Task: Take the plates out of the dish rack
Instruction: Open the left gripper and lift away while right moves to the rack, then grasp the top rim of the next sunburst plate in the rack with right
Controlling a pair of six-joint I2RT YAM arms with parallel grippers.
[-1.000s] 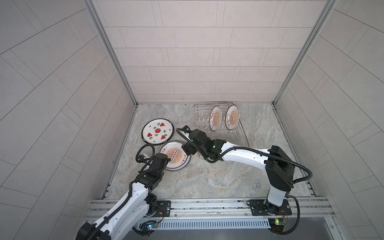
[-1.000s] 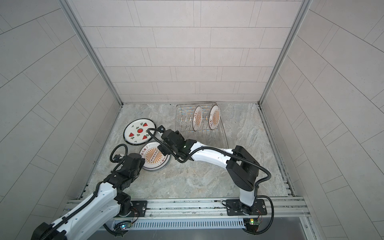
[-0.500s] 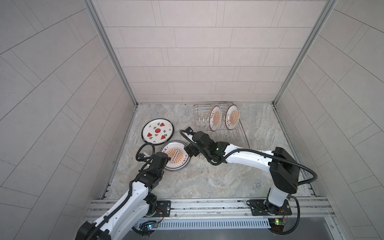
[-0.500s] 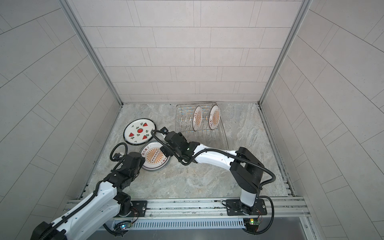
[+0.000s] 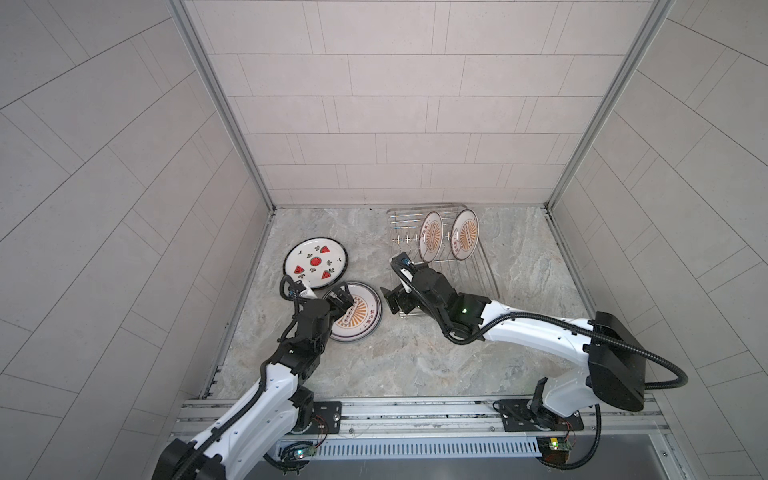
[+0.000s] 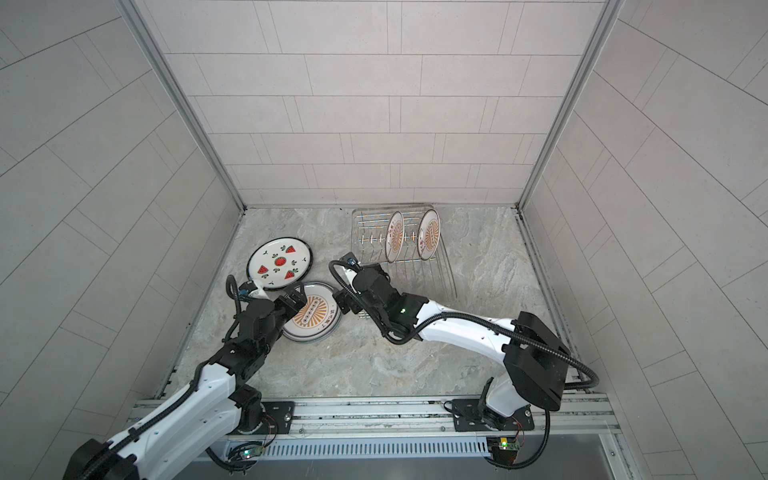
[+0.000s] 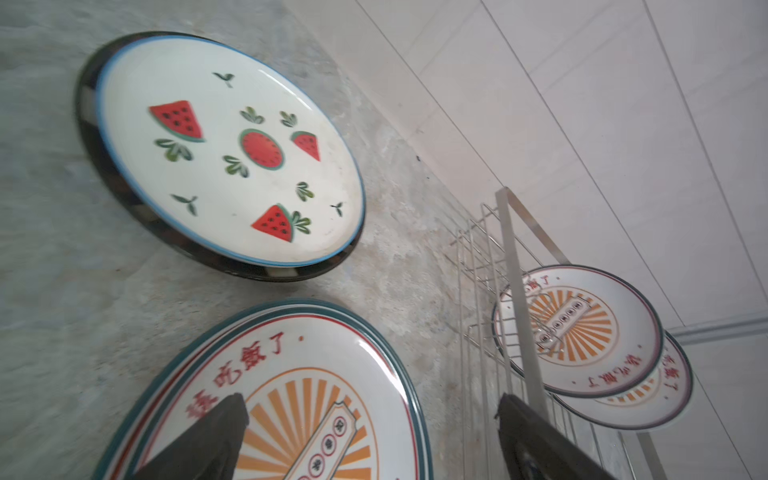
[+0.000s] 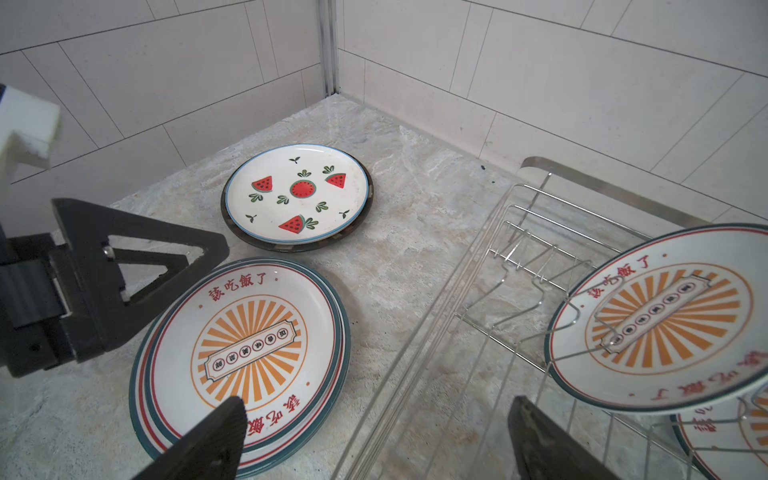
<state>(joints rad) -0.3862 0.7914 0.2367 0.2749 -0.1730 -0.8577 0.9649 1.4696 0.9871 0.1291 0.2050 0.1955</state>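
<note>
Two sunburst plates are standing up on their edges in the dish rack. They are sitting between the prongs at its far end, one just beside the other. The other plates are lying flat on the bench. A watermelon plate is lying on top of another plate, and near it a pile of sunburst plates is lying.

The left pincer is hanging over the edge of that pile with its jaws wide and nothing in them. The right pincer is wide and empty too. It is sitting between the pile and the near corner of the rack, very near the wires.

I think the next job is getting a plate out of the rack. Here is what could be going wrong. The right pincer is so near the rack that it could be catching a wire and dragging the whole rack along. The two plates are standing so near each other that a finger going in beside one could be knocking the other over. The plates are looking shiny and smooth, so one could be slipping out of a small pinch on the rim. The two arms are working near each other, so they could be bumping. The left pincer could also be nudging the top plate off the pile while lifting away.
</note>
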